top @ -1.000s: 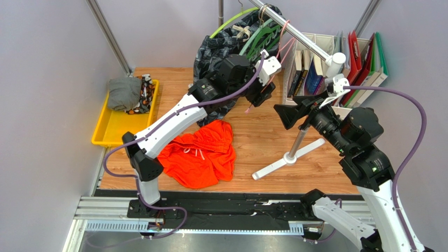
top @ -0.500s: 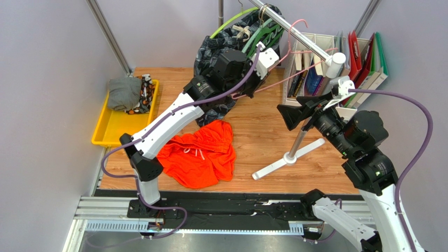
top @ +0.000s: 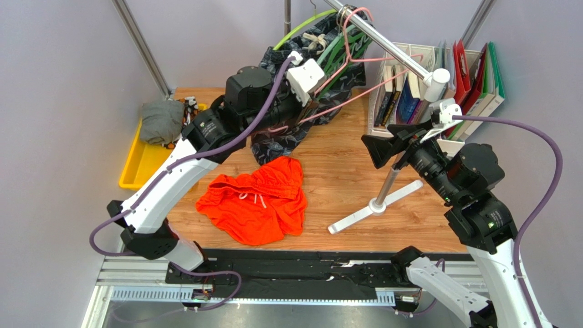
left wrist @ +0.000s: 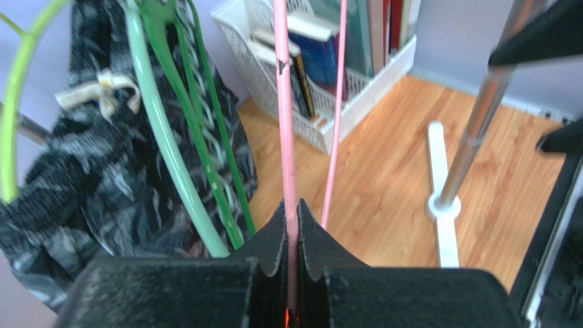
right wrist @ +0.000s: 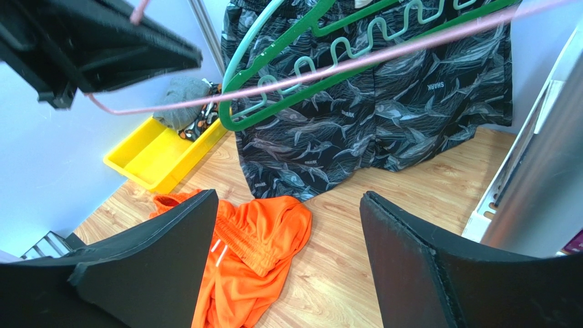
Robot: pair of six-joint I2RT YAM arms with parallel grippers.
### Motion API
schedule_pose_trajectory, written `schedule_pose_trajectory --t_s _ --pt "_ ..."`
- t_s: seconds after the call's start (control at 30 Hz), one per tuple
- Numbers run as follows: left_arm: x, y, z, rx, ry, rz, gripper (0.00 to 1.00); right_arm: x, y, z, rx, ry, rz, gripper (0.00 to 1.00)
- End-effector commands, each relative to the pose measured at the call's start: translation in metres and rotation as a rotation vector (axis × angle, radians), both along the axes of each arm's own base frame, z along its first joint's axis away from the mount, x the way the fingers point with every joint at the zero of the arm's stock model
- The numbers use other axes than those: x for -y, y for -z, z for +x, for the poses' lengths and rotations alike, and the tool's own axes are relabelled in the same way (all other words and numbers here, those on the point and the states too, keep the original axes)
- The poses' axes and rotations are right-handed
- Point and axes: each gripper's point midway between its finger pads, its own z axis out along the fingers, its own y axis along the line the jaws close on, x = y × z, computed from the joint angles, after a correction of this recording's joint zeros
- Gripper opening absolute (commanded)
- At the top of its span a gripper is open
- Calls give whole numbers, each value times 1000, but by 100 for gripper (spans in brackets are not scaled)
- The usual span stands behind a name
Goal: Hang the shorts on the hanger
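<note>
The left tool [left wrist: 293, 212] is found clamped on a thin bar of the pink hanger [left wrist: 283, 102]. The hanger is held up in the air beside the green hangers [left wrist: 171, 137] and the black patterned garment [left wrist: 82, 178], with its hook up at the metal rail [top: 390, 44]. The right tool [right wrist: 289, 198] is held with jaws wide apart, nothing between them. The shorts [top: 256, 201] are seen lying crumpled on the desk [top: 342, 178], below the hanger and apart from it.

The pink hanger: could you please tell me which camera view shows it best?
The top view: it shows most of the pink hanger, hook at the rail and triangle outline. The left wrist view shows only two thin bars, one pinched in the left claw. The right wrist view shows one long bar.
</note>
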Motion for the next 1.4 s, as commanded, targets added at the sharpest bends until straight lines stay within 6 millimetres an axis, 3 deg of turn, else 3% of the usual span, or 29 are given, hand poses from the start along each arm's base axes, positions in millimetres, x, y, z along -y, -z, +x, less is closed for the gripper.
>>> schedule_pose_trajectory --t_s 0.0,0.03,0.07,0.1,0.2,0.27,0.33,0.37,0.4,0.43,0.5,0.67,0.7,0.73,0.77,0.93,0.97,1.13,1.37 --pt "-24 22 -18 12 20 80 0 7 -18 -1 53 27 0 81" --pt "-30 25 -23 19 23 88 0 9 -18 -2 58 32 -8 81" --pt "-32 43 -29 5 59 129 0 10 -19 -2 61 34 -10 81" --pt "-45 38 -40 23 76 122 0 10 -18 -2 61 36 -13 81" --pt "-64 48 -64 3 173 170 0 10 -17 -1 62 41 -14 81" --pt "-84 49 -65 -8 181 180 0 8 -16 -1 58 28 -13 81" --pt "-119 43 -60 0 104 168 0 8 -16 0 56 29 -9 81" --pt "-123 45 -68 -14 149 146 0 7 -17 0 58 28 -8 81" --pt "-138 34 -74 18 124 114 0 8 -18 -1 60 29 -5 81" --pt "-153 31 -67 25 67 99 0 8 -17 -1 59 29 -4 81" --pt "-170 10 -69 87 5 38 0 6 -19 -1 59 23 8 81" --pt "-211 -34 -33 205 -286 -24 0 -2 -20 -2 56 -18 24 81" --pt "-211 -29 -15 177 -322 -5 0 -2 -21 -1 56 -17 27 81" --pt "-214 -38 -9 186 -355 -10 0 -2 -21 -1 58 -15 27 81" --pt "-211 -31 10 151 -377 8 0 -3 -22 0 61 -17 28 81" --pt "-196 -35 47 107 -393 -20 0 -1 -26 -2 66 -15 31 81" --pt "-191 -26 60 70 -402 -16 0 -2 -26 -3 68 -21 26 81" --pt "-183 -11 78 23 -404 1 0 -2 -29 -10 78 -44 21 81" --pt "-147 -4 73 -12 -269 -4 0 -5 -23 -6 66 -46 25 81"
